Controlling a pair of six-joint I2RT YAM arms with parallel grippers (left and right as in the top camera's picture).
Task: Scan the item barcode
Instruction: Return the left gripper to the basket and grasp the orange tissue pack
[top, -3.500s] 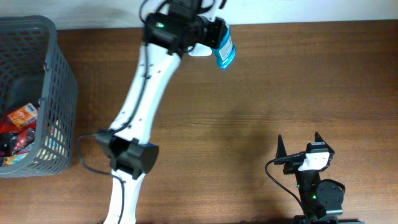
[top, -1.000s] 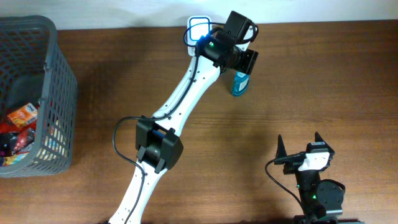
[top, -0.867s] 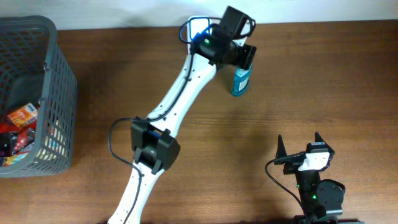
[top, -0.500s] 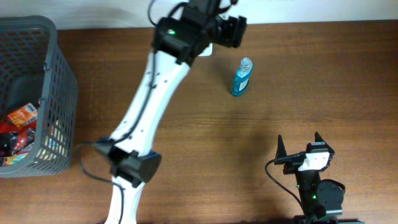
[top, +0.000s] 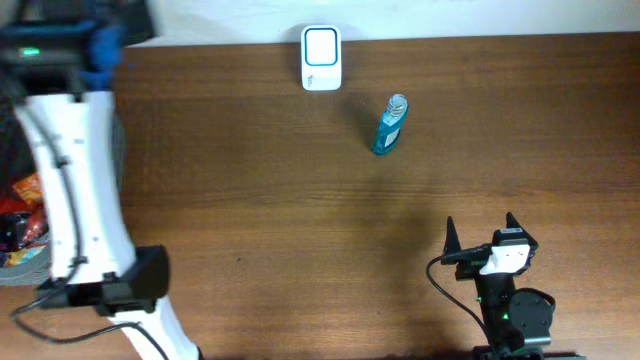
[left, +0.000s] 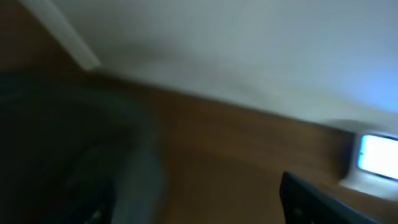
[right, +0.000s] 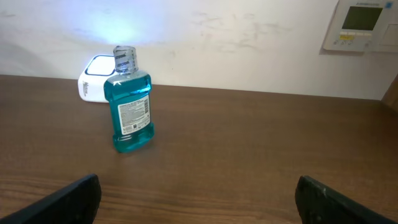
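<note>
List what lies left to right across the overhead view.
left arm → scanner → bottle → right gripper

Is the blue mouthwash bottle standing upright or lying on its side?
Upright. The mouthwash bottle stands on its base on the table, cap uppermost.

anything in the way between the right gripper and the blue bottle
Nothing visible. Only bare table lies between the open right gripper and the upright blue bottle. The scanner sits behind the bottle, not in front.
</note>
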